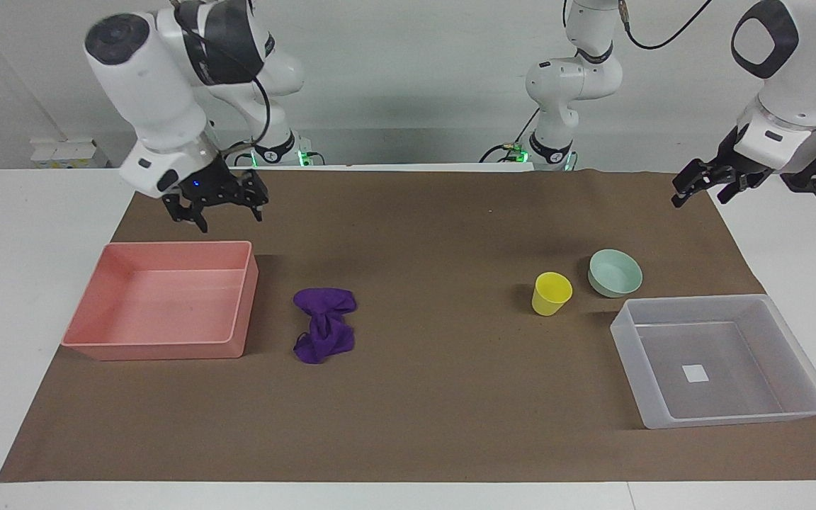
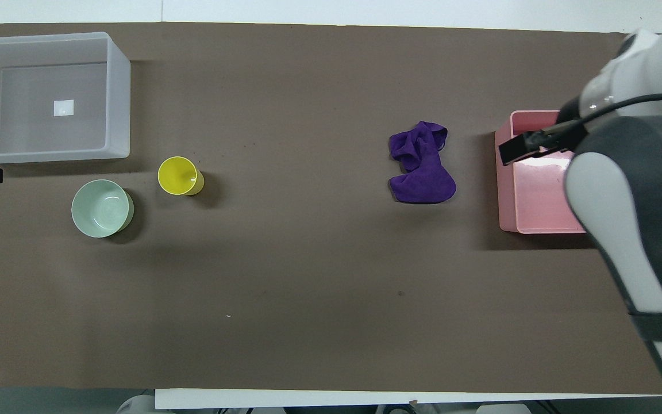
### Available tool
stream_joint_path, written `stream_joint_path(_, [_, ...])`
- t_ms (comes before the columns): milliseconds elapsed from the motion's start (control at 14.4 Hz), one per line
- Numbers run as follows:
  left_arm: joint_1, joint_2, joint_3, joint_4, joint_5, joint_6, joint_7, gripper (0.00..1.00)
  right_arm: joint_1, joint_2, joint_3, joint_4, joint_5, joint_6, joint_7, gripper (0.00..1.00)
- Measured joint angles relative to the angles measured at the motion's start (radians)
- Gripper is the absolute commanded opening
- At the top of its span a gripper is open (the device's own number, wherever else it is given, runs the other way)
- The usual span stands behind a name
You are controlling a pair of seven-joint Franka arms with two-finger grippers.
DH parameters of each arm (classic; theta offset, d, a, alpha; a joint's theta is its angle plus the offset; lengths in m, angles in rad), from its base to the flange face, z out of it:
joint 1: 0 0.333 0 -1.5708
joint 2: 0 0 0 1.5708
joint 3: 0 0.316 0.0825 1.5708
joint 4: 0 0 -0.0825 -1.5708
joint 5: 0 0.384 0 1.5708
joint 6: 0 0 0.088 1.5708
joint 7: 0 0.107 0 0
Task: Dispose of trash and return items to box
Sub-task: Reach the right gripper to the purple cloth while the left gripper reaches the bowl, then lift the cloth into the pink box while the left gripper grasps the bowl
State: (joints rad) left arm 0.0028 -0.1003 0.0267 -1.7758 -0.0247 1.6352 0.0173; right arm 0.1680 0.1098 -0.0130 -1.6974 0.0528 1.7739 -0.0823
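Observation:
The purple fabric wad (image 1: 324, 324) (image 2: 421, 164) lies on the brown mat beside the pink bin (image 1: 125, 333) (image 2: 529, 221). The yellow cup (image 1: 551, 292) (image 2: 179, 175) and the mint-green bowl (image 1: 615, 273) (image 2: 102, 208) stand upright side by side, just nearer to the robots than the clear tray (image 1: 797, 350) (image 2: 118, 98), which is empty with a white square on its floor. My right gripper (image 1: 227, 212) (image 2: 518, 149) hangs open and empty in the air over the pink bin's edge on the wad's side. My left gripper (image 1: 702, 190) waits open above the mat's corner at the left arm's end.
The brown mat (image 1: 422, 234) covers most of the white table (image 1: 18, 234). The pink bin is empty. In the overhead view my right arm (image 2: 630, 201) covers most of the bin. Bare mat lies between the wad and the cup.

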Motion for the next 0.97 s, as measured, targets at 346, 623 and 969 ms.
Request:
stream_joint_path(346, [-0.093, -0.063, -0.014, -0.209, 0.000, 0.136, -0.097, 1.00, 0.095, 0.226, 0.003, -0.004, 0.000, 0.266, 0.016, 1.00])
stream_joint_path(623, [-0.109, -0.085, -0.013, -0.408, 0.000, 0.301, -0.117, 1.00, 0.131, 0.332, 0.003, -0.049, 0.000, 0.440, 0.016, 0.76])
stream_joint_path(969, [-0.025, -0.037, -0.004, -0.604, 0.001, 0.571, -0.115, 1.00, 0.130, 0.345, 0.003, -0.118, 0.000, 0.488, 0.016, 0.00])
